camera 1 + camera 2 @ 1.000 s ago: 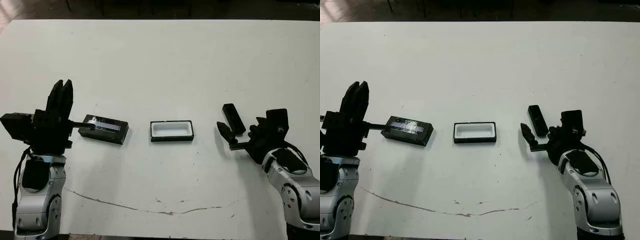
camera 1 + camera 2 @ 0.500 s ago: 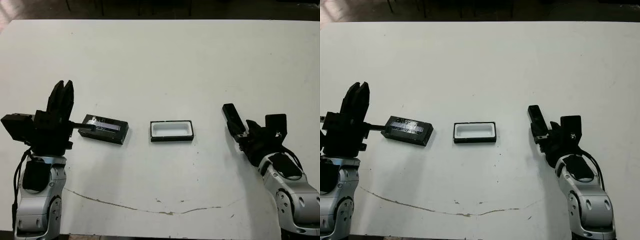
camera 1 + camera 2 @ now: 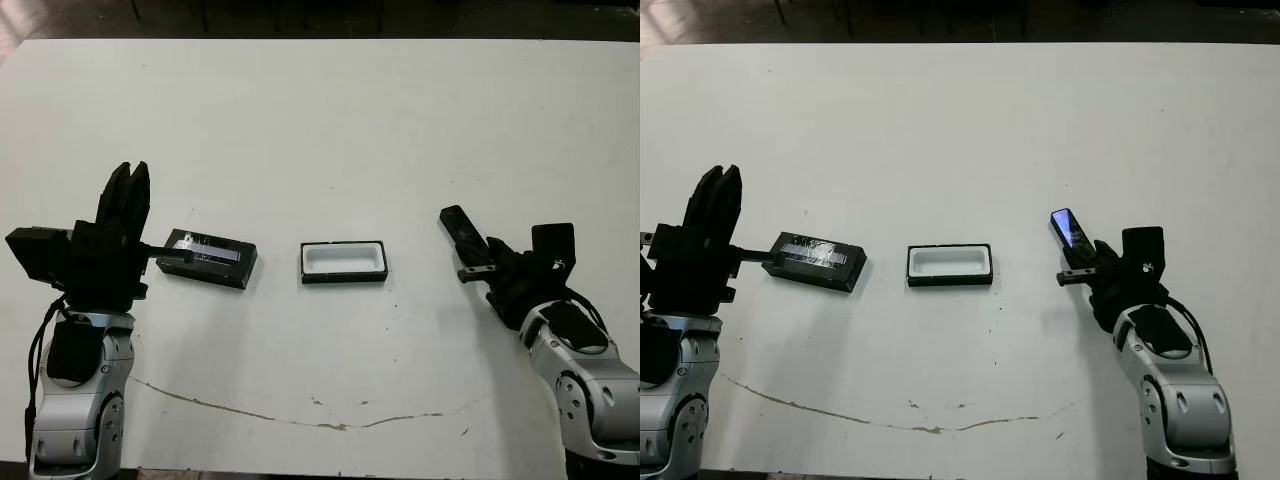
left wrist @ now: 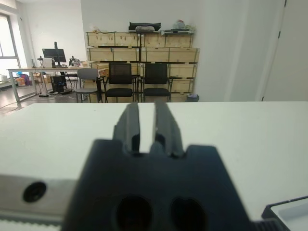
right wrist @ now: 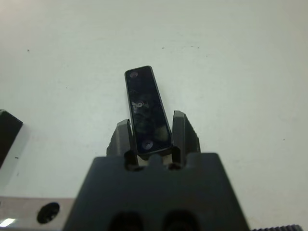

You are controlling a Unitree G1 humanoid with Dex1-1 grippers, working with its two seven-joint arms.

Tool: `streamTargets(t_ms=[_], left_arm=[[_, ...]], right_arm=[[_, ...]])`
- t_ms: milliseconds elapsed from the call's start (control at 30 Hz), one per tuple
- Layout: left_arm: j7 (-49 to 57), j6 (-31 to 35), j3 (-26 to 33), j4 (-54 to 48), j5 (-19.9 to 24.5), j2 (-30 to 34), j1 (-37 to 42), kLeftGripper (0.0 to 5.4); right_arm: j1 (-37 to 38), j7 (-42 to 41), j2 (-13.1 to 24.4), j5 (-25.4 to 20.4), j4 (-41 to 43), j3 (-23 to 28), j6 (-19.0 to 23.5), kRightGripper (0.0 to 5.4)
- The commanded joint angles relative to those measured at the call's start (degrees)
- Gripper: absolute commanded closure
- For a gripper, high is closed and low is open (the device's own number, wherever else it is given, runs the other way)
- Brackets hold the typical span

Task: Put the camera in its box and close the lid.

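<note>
Right gripper (image 5: 150, 137) clamped on the camera (image 5: 147, 110), one finger on each long edge near the bar's lower end, so most of it sticks out past the fingertips, tilted up and off the table (image 3: 330, 120). Makes sense as a grip: pinching the narrow sides leaves the free end clear to be fed into a tray without the fingers fouling the rim. Screen side catching a bluish-purple glint in the right eye view. Further out toward the middle, the box (image 3: 343, 261) sitting open and flat, white lining facing up, well apart from the held camera and with nothing between them, so a straight sideways carry looks doable. Probably needs some wrist rotation first, since the bar points away at an angle while the tray runs crosswise. Past the box on the far side, the lid (image 3: 211, 258) lying flat with its shiny strip up, near the left gripper (image 3: 125, 195), which points upward with fingers close together but a thin gap showing between them, gripping nothing. Looks parked there on purpose, ready for the lid once the camera is seated. Task barely begun by the look of it: camera grabbed, not yet placed, lid off.
</note>
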State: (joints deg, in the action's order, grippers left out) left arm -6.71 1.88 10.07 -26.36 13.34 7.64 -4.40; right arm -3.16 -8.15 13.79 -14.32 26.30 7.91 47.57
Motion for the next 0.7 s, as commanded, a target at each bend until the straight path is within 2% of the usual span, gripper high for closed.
streamTargets(t_ms=[33,267,367,533,700], left_arm=[[0.26,1.35,0.12,0.08,0.37,-0.16,-0.97,5.4],[0.21,1.3,0.19,0.18,0.26,-0.07,-0.98,5.4],[0.74,1.84,-0.11,-0.31,-0.45,-0.12,-1.09,5.4],[0.47,1.66,-0.13,-0.19,0.0,-0.15,-1.13,5.4],[0.71,2.49,-0.07,-0.51,0.15,-0.14,-1.09,5.4]], right_arm=[[0.02,-0.62,0.78,-0.99,0.27,0.75,2.05,5.35],[-2.1,-3.53,1.65,-6.47,2.96,5.08,1.57,5.35],[-3.81,-4.96,2.39,-10.17,4.04,7.74,2.79,5.35],[-7.31,-6.46,3.01,-20.38,4.86,13.51,7.6,5.35],[-8.95,-10.88,6.21,-27.02,4.06,14.74,6.31,5.35]])
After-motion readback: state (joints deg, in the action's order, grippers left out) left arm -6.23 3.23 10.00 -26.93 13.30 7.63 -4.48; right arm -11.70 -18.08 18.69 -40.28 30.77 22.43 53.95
